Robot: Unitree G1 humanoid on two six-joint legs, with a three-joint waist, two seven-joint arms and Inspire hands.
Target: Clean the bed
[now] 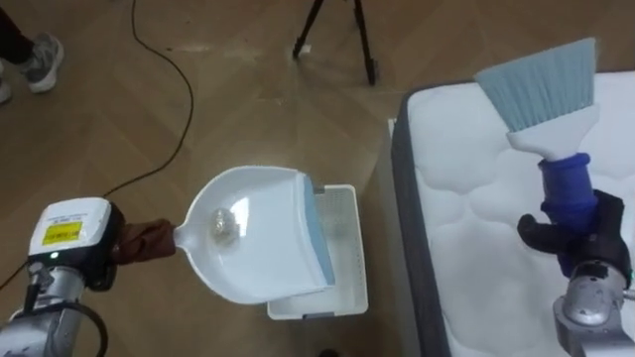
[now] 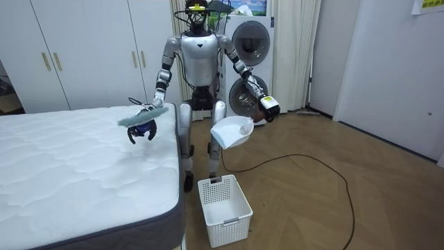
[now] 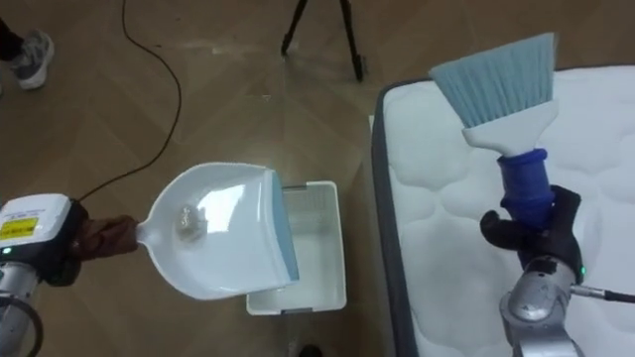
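- The right hand (image 1: 568, 236) has its dark fingers wrapped tightly round the blue handle of a brush (image 1: 544, 87). The pale blue bristles fan out away from the robot.
- The brush hangs above the white quilted mattress (image 1: 476, 258), near the edge closest to the robot. In the room view it is lifted off the surface.
- The left hand (image 1: 142, 241) is closed round the handle of a white dustpan (image 1: 260, 260), which it holds out in the air over the floor.
- A small crumpled scrap (image 1: 223, 226) lies inside the dustpan, near the handle end.
- The dustpan's blue-edged lip points toward a white slatted basket (image 1: 343, 230) on the floor. Seen from the head, the lip overlaps the basket's left part.
- The basket stands just beside the mattress, between the bed and the dustpan.
- The robot stands upright at the bedside on a wooden floor (image 1: 248, 109).
- A dark tripod (image 1: 337, 35) stands beyond the basket, and a person's shoe (image 1: 42, 59) shows at the far left.
- A washing machine (image 2: 248, 42) and white wardrobe doors (image 2: 83, 48) are behind the robot.
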